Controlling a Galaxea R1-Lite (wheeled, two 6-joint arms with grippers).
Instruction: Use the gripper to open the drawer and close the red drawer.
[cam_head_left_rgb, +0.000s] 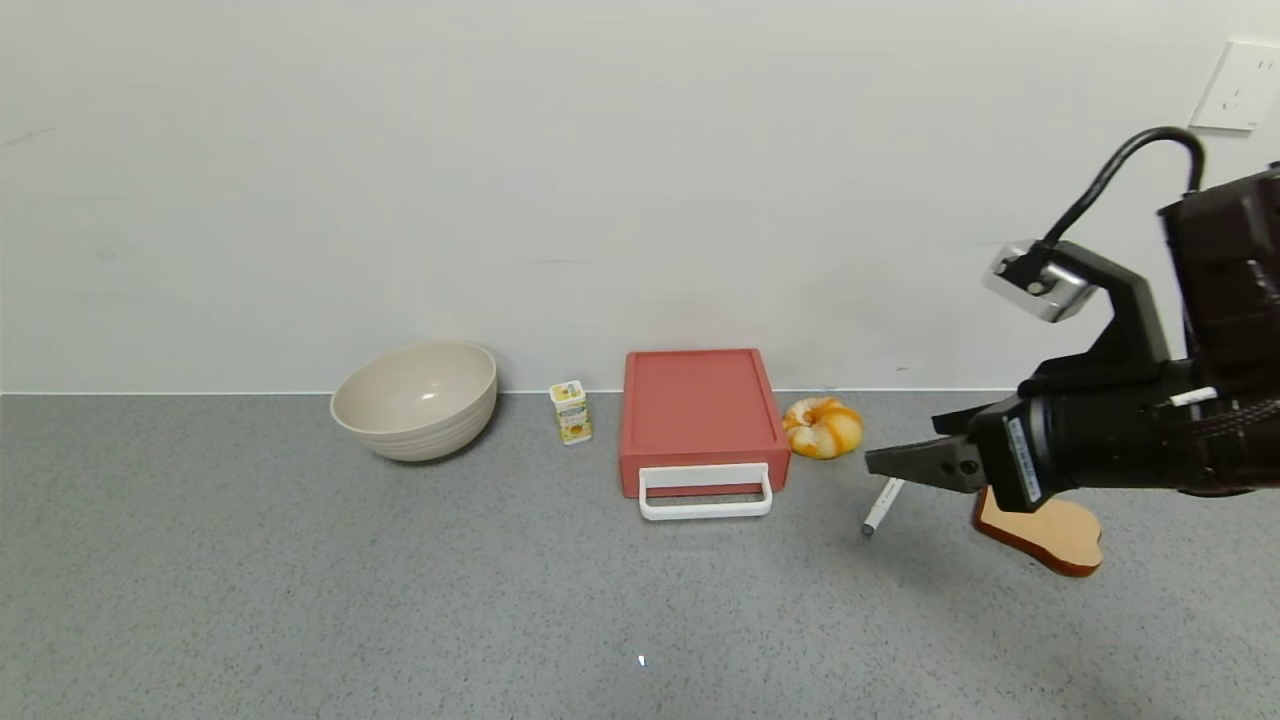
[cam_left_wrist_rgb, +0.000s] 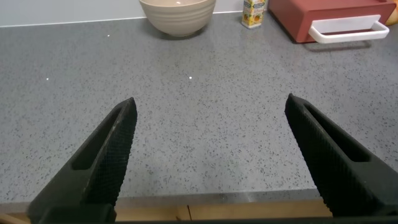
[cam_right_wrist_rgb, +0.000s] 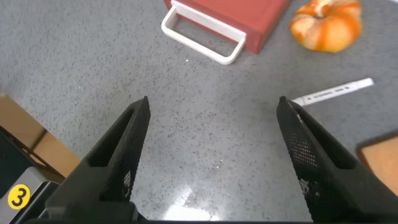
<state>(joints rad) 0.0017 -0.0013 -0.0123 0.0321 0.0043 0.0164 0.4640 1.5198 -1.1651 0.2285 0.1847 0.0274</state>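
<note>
A staged test bench in a lab or office room is suggested rather than a lived-in home. A grey speckled surface (cam_head_left_rgb: 300, 600) is set against a bare white wall (cam_head_left_rgb: 500, 150), on which only a white power socket (cam_head_left_rgb: 1240, 85) is mounted. A mixed handful of unrelated props is laid out in a loose row: a beige bowl (cam_head_left_rgb: 415, 400), a small yellow carton (cam_head_left_rgb: 571, 412), a dusty-red drawer box (cam_head_left_rgb: 700, 420), a toy croissant (orange and white) (cam_head_left_rgb: 822, 427), a marker pen (cam_head_left_rgb: 882, 506) and a slice of toy bread.
</note>
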